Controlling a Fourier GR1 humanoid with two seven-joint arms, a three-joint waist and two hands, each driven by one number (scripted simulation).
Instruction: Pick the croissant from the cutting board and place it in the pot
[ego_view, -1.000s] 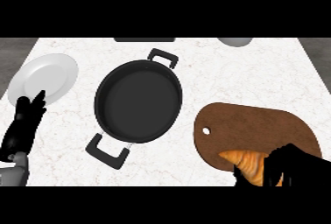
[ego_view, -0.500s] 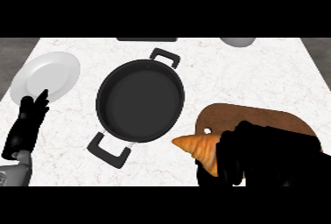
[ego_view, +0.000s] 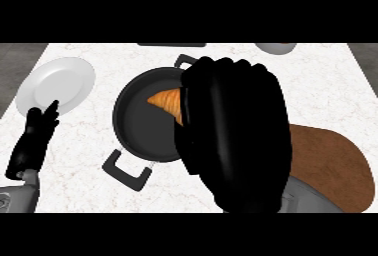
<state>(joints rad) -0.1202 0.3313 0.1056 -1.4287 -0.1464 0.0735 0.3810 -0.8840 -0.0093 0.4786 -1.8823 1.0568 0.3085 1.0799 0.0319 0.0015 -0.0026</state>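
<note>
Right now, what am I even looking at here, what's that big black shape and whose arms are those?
This view looks steeply down from a humanoid robot's head onto a marble counter. The big black shape is its right hand, its fingers curled round an orange croissant, held over a black pot. Whether the croissant touches the pot cannot be told. The left hand rests open at the left, beside a white plate. The brown cutting board lies at right, partly hidden.

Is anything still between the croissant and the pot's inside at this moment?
Nothing visible. The right hand holds the croissant directly over the black pot, whose visible interior is bare. The hand hides the pot's right side, so that part cannot be checked.
</note>
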